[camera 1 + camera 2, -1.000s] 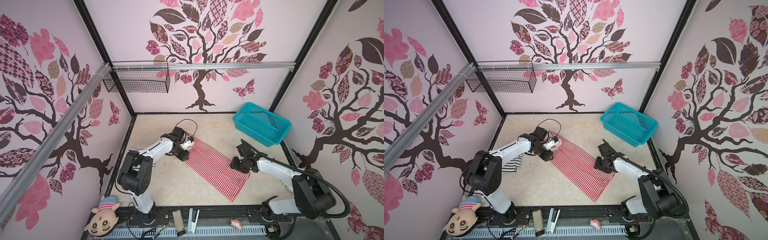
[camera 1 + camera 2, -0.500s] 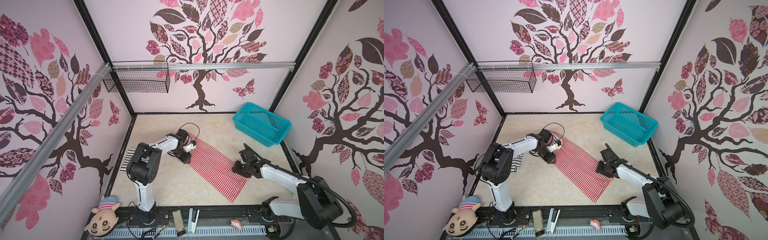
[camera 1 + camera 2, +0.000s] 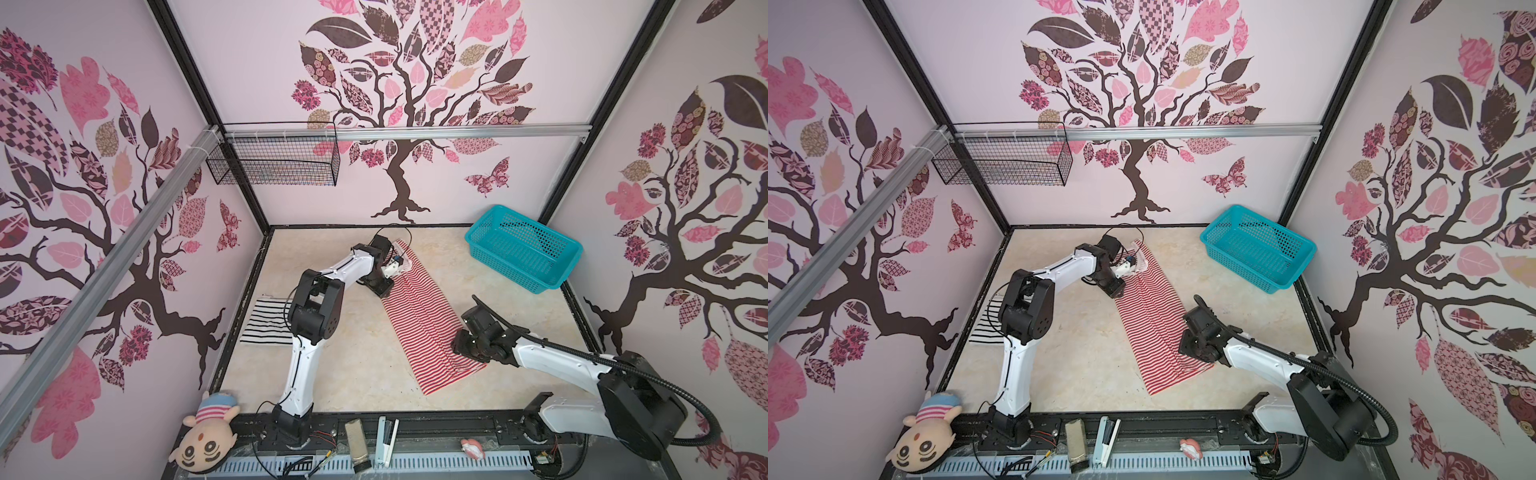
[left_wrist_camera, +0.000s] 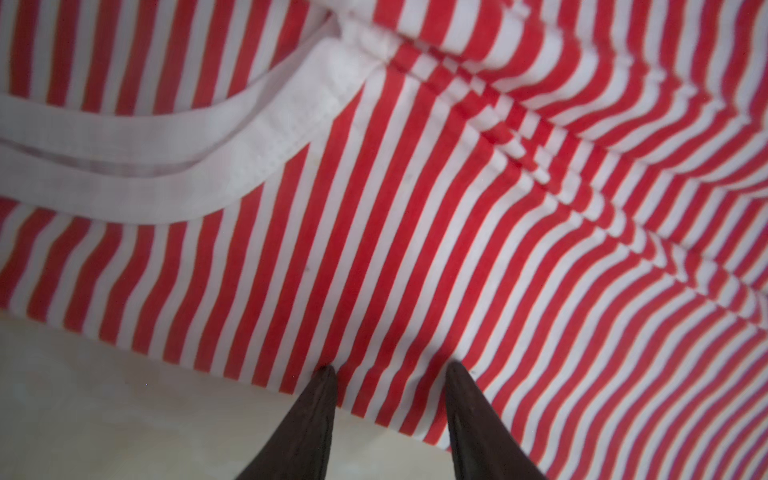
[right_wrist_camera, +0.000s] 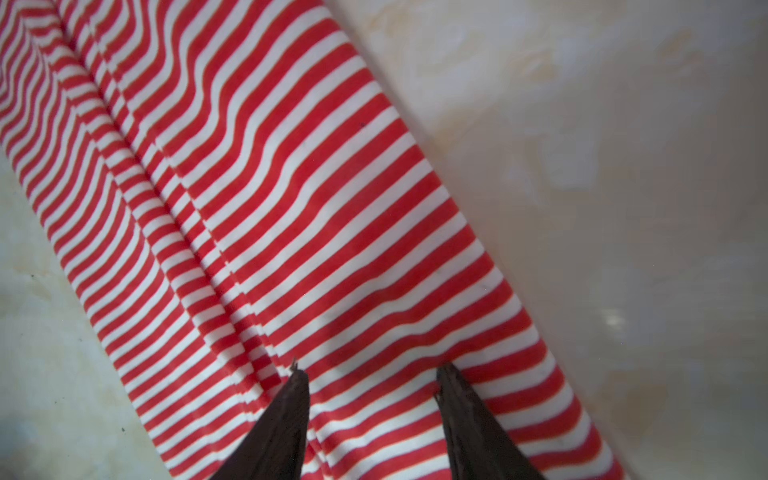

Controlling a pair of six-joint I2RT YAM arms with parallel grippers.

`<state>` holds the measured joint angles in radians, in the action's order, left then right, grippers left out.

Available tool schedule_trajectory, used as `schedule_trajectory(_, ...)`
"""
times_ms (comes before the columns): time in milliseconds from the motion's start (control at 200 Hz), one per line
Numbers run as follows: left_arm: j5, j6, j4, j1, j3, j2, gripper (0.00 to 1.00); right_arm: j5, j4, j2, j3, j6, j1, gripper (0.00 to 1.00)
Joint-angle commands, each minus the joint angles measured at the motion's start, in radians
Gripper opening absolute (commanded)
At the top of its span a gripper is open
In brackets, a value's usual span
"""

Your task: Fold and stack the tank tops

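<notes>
1. The red-and-white tank top [image 3: 419,316] [image 3: 1150,320] lies flat near the middle of the table [image 3: 353,374], folded lengthwise into a narrow strip. In both top views its long axis runs from 11 to 5 o'clock. The neck end, with its pale trim [image 4: 166,183], points to 11 and the hem to 5.
2. The black-and-white tank top [image 3: 266,320] sits folded at the table's 9 o'clock edge, well apart from the red one. It is partly hidden behind the left arm [image 3: 349,266].
3. A second ago the strip lay nearer the 10-to-4 line; it has since swung toward 11-to-5 and looks about as long as before. The left arm's elbow has shifted off the 9 o'clock edge, uncovering the black-and-white top in a top view. The right gripper [image 3: 463,347] has moved toward 6.
4. The left gripper [image 3: 384,291] has its jaws parted about halfway. Its fingertips [image 4: 320,395] rest on the strip's 9 o'clock edge just below the trim, and the cloth between them lies flat, not pinched.
5. The right gripper's jaws are also parted about halfway. Its fingertips [image 5: 457,399] press on the hem end's 3 o'clock side, grasping nothing.
</notes>
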<state>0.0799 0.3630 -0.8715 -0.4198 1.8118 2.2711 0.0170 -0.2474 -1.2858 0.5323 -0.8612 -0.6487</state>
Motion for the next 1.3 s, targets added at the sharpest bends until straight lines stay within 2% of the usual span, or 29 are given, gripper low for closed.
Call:
schedule_trajectory(0, -0.074, -0.009, -0.044, 0.003, 0.081, 0.082, 0.48, -0.022, -0.035, -0.067, 0.017, -0.082, -0.081, 0.54)
schedule_trajectory(265, -0.108, 0.012, -0.014, 0.003, 0.156, 0.105, 0.48, -0.050, -0.069, -0.193, 0.159, -0.153, -0.295, 0.54)
schedule_trajectory(430, -0.105, 0.010, -0.018, 0.020, 0.136, 0.039, 0.48, -0.105, -0.135, -0.153, 0.206, -0.154, -0.316, 0.55)
schedule_trajectory(505, -0.087, 0.007, -0.001, 0.030, 0.056, -0.036, 0.48, -0.117, -0.135, -0.093, 0.214, -0.134, -0.316, 0.56)
schedule_trajectory(700, -0.003, 0.031, 0.101, 0.028, -0.250, -0.344, 0.54, -0.122, -0.169, 0.007, 0.251, -0.114, -0.315, 0.67)
schedule_trajectory(870, 0.001, 0.090, 0.152, -0.008, -0.539, -0.575, 0.59, -0.145, -0.243, 0.025, 0.210, -0.120, -0.301, 0.66)
schedule_trajectory(1101, 0.070, 0.127, 0.166, -0.048, -0.849, -0.873, 0.60, -0.014, -0.130, 0.126, 0.021, -0.140, -0.266, 0.65)
schedule_trajectory(1201, 0.084, 0.132, 0.178, -0.102, -0.967, -0.983, 0.60, 0.030, -0.105, 0.143, -0.021, -0.163, -0.266, 0.64)
schedule_trajectory(1296, 0.044, 0.120, 0.198, -0.208, -1.062, -1.067, 0.60, 0.062, -0.088, 0.142, -0.049, -0.179, -0.266, 0.64)
